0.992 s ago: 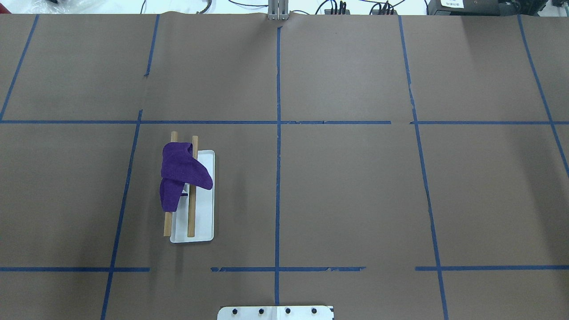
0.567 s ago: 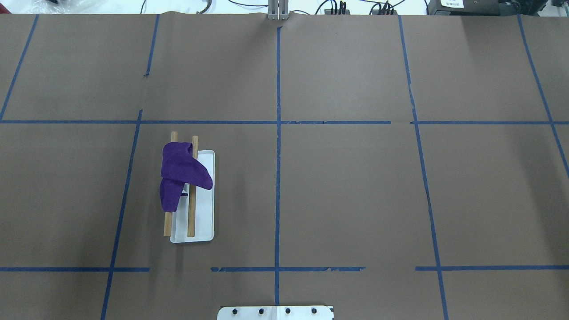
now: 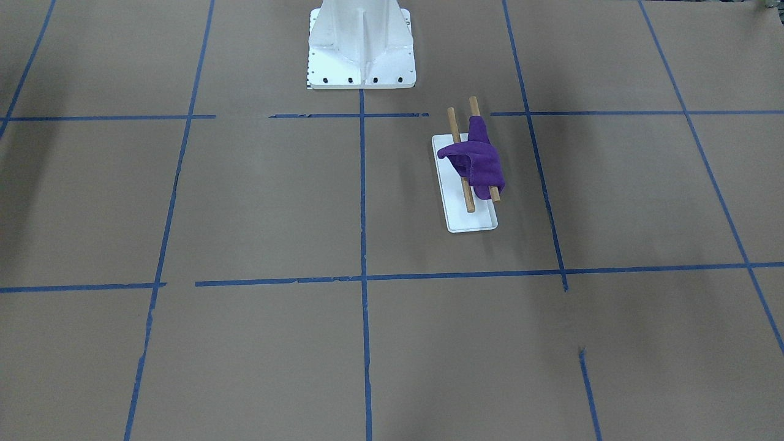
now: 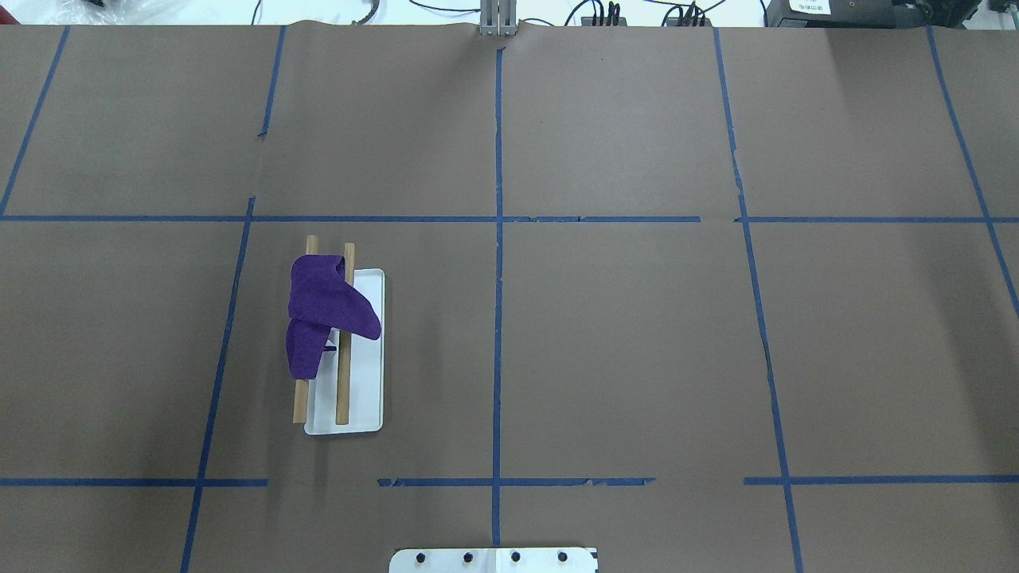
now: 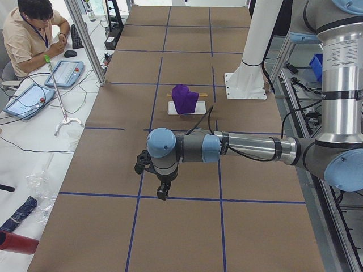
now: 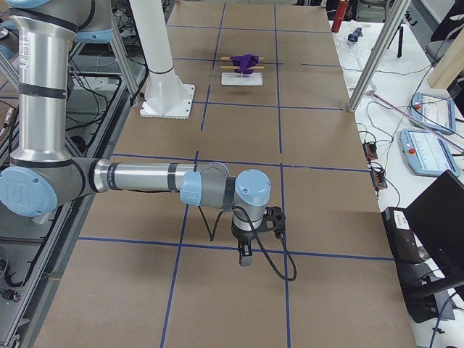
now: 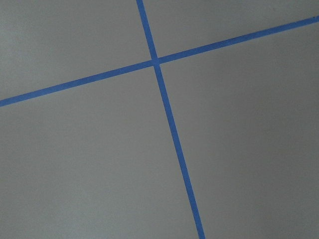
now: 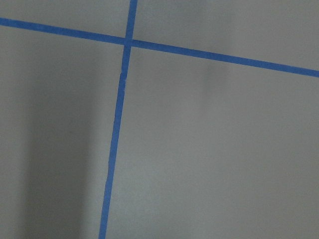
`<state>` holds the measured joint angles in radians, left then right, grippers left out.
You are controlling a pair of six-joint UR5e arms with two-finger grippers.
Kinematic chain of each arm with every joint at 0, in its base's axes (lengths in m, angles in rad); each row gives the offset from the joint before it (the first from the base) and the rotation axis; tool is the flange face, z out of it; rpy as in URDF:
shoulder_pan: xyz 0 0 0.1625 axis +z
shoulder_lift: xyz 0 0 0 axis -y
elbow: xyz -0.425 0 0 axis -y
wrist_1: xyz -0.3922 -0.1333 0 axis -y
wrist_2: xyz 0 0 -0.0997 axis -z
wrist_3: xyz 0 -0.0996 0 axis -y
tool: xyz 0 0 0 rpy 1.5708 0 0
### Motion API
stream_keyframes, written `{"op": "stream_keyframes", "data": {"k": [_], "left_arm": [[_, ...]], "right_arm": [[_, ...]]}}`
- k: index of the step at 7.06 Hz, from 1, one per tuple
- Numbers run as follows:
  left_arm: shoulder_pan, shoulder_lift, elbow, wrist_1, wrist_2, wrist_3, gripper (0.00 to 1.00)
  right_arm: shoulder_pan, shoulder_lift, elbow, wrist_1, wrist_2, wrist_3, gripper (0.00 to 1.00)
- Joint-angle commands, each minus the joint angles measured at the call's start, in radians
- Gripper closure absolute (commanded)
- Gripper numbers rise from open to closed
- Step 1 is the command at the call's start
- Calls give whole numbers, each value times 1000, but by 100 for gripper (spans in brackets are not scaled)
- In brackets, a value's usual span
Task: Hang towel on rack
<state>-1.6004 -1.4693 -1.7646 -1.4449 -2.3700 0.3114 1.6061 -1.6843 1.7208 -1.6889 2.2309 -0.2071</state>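
A purple towel lies draped over the two wooden rods of the rack, left of the table's middle. In the front-facing view the towel covers the rods' middle, above the rack's white base. It also shows in the side views. My left gripper hangs over bare table far from the rack. My right gripper hangs over the table's other end. I cannot tell whether either is open or shut. Both wrist views show only brown paper and blue tape.
The white bolted pedestal stands at the robot's side of the table, near the rack. Blue tape lines grid the brown paper. An operator sits with tablets beyond the far edge. A metal post stands at that edge.
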Motion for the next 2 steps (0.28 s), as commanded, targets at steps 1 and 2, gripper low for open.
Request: {"op": "stream_keyframes", "data": {"k": [1, 2], "left_arm": [[0, 0, -1, 0, 0, 0, 0], [0, 0, 1, 0, 0, 0, 0]], "right_arm": [[0, 0, 0, 0, -1, 0, 0], [-2, 0, 0, 0, -1, 2, 0]]}}
